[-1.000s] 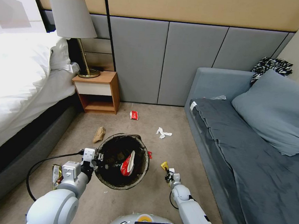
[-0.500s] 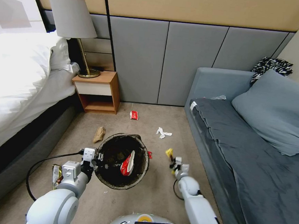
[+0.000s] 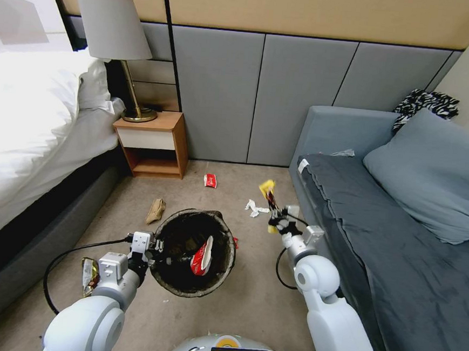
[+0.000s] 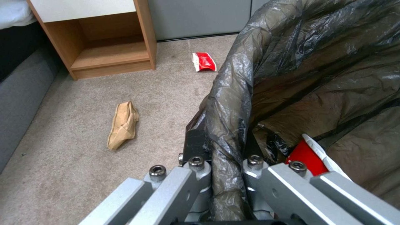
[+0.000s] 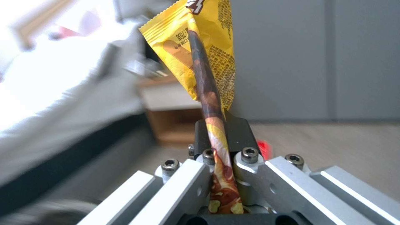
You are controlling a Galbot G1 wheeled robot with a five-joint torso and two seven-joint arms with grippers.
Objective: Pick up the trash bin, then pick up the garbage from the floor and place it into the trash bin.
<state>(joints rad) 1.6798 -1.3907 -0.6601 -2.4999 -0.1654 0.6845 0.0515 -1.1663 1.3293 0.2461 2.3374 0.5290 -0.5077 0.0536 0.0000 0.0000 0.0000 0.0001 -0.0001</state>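
The bin (image 3: 193, 253) rim was pinched by the left gripper (image 3: 155, 249) at nine o'clock; a yellow wrapper (image 3: 267, 189) was clamped in the right gripper (image 3: 274, 216), raised at the bin's two o'clock.

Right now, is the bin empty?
No. A red-and-white wrapper lies inside the bin, against its dark liner.
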